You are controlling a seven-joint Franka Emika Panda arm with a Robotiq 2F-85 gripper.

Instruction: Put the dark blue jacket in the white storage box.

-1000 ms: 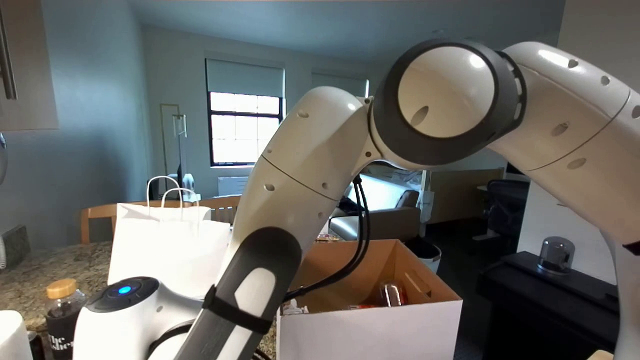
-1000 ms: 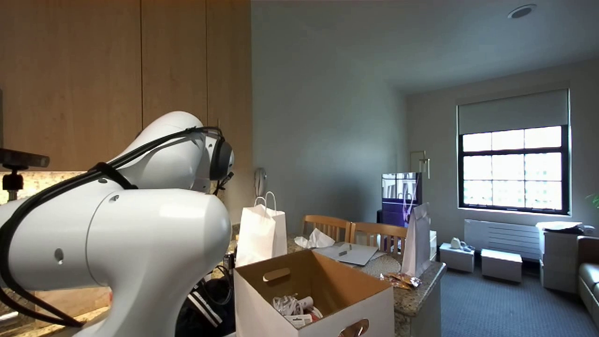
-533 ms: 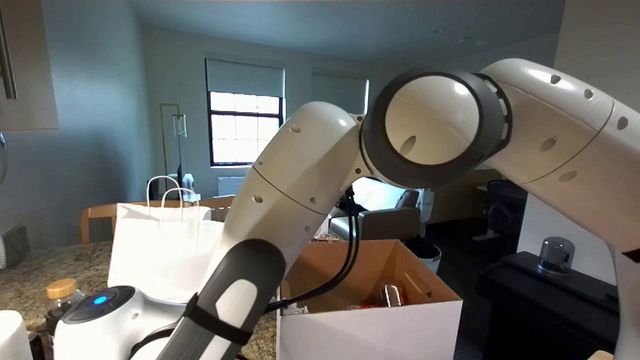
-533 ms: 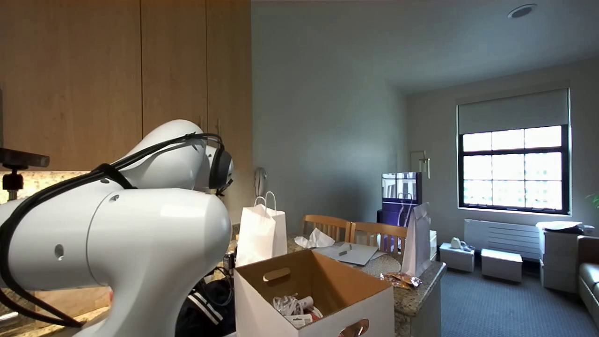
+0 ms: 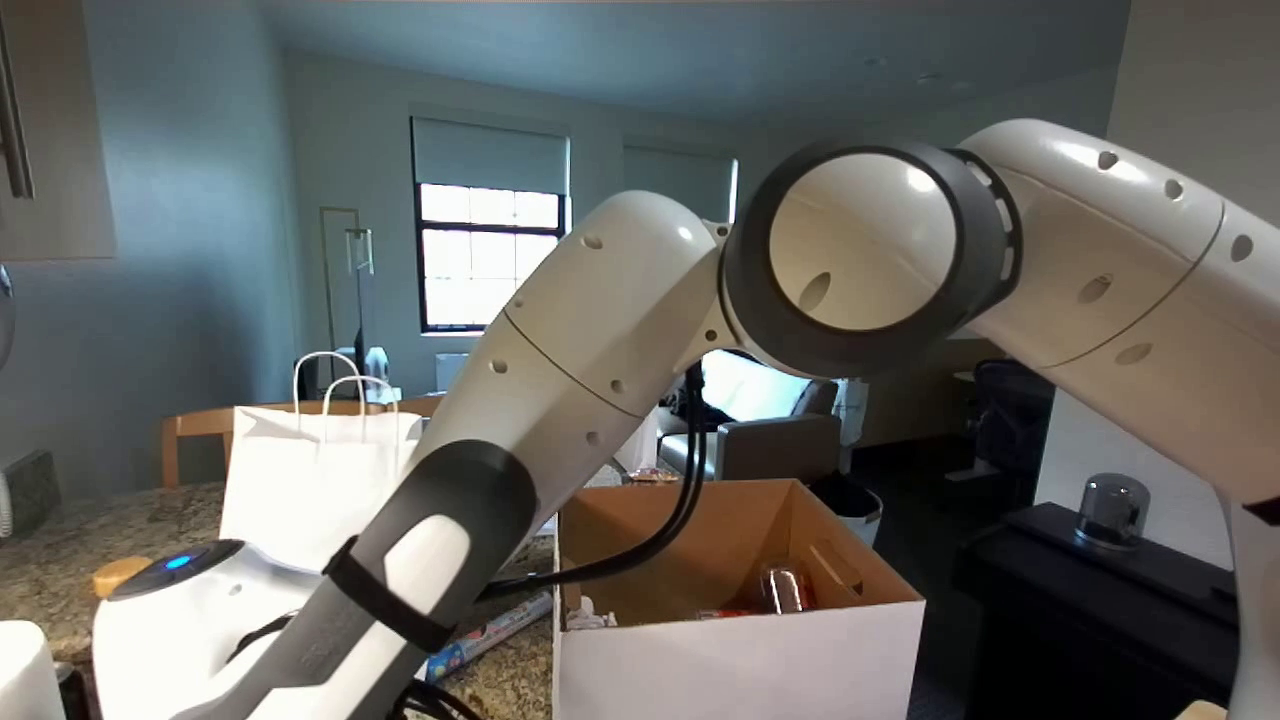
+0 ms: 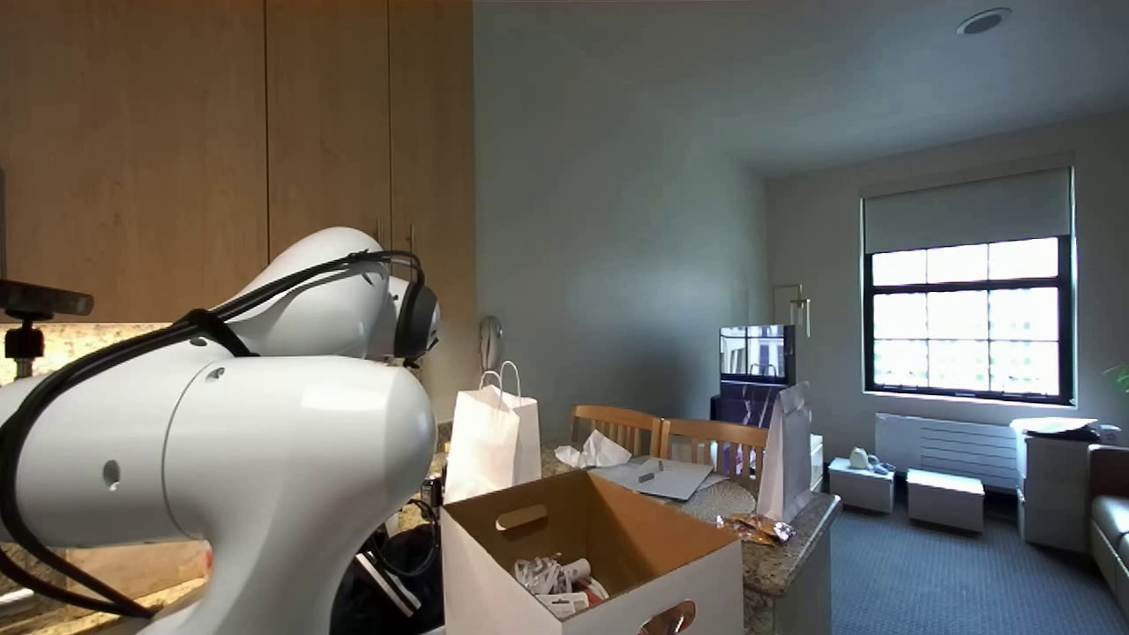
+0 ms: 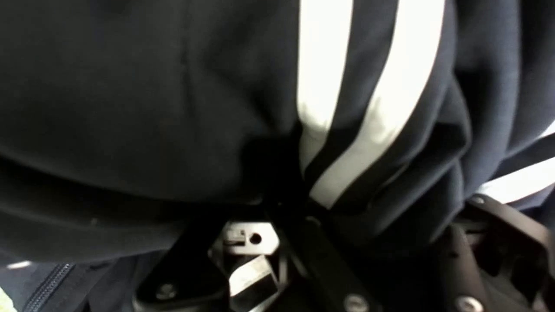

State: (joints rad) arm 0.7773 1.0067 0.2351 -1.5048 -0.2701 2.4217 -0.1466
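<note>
Jacket (image 7: pixel 130 95), just one, and it swamps the wrist view: dark cloth right against the gripper (image 7: pixel 269 221), folds bunching over its tips. How far apart the fingers stand, we can't tell; whether cloth is pinched between them, can't tell either, it's too dark in there. Two white stripes (image 7: pixel 321 65) run down toward the gripper, bits of more cut off at the right edge. One zip (image 7: pixel 47 287) low to the gripper's left in the picture, a yellow-green scrap (image 7: pixel 5 301) clipped beside it.

Gripper out of sight in both exterior views! In an exterior view the jacket (image 6: pixel 362 604) peeks from behind the arm (image 6: pixel 309 476), mostly covered, outside the one white box (image 5: pixel 735 670) and just beside it. That box is off to the gripper's side, base cut off, cords (image 6: pixel 540 575) inside too tangled to count. Beyond the gripper's end of the arm, two paper bags (image 6: pixel 485 450) and two chairs (image 6: pixel 617 411), lower parts hidden by the counter (image 5: pixel 110 525). One tan lid (image 5: pixel 115 575) pokes out behind the wrist; what it tops is hidden.
</note>
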